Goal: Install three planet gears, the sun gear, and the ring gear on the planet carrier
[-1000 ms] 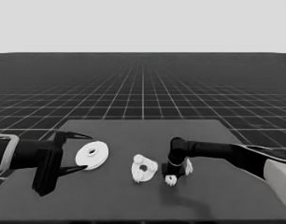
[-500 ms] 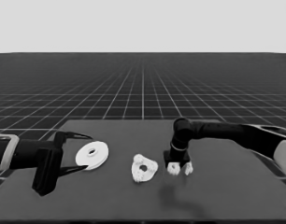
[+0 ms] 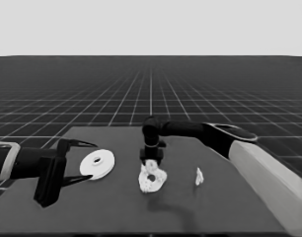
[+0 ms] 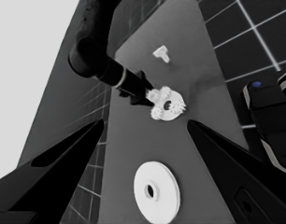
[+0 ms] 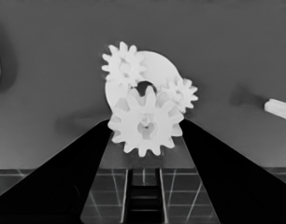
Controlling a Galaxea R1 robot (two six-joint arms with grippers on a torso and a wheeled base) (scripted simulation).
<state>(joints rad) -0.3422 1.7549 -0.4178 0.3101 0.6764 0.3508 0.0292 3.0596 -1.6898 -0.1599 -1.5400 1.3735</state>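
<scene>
now right pincer (image 3: 152, 165) (gear (image 5: 146, 126) gripped) over smaller round part (image 3: 152, 180)

Both arms: black near gripper, pale grey further back. Right gripper (image 3: 152, 163) & left gripper (image 3: 87, 162): two long pointed black fingers each.

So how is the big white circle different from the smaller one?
The larger round part lies bare by the waiting left end effector; the smaller round part carries gears. The right end effector holds another gear above the smaller part. Both are white with a middle hole.
</scene>
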